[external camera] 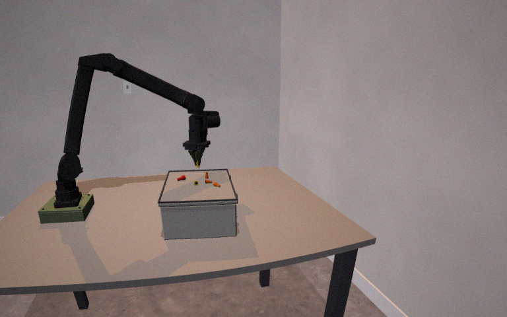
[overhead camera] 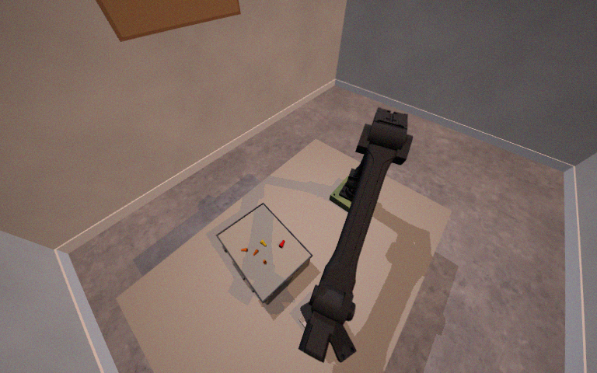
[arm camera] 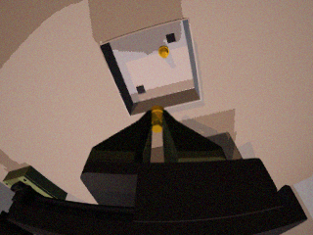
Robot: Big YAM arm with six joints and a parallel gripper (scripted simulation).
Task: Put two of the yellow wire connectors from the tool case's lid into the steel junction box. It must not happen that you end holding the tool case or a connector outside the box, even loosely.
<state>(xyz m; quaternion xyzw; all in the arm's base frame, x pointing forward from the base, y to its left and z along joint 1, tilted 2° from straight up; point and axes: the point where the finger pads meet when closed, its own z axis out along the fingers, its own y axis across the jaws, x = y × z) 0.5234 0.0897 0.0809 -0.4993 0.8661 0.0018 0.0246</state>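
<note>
Tan table (external camera: 299, 224), grey walls; fingers (external camera: 197, 162) clamped on yellow wire connector (arm camera: 156, 117) above junction box (arm camera: 113, 69).

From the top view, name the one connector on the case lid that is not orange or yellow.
The red wire connector. It lies apart at the right of the group, beside the yellow wire connector; the other three are orange.

We see a black claw (external camera: 197, 161), yellow connector (external camera: 195, 182) – plus red (external camera: 181, 177) and orange (external camera: 216, 184) ones – grey case (external camera: 199, 222), tan worktop (external camera: 299, 224).
</note>
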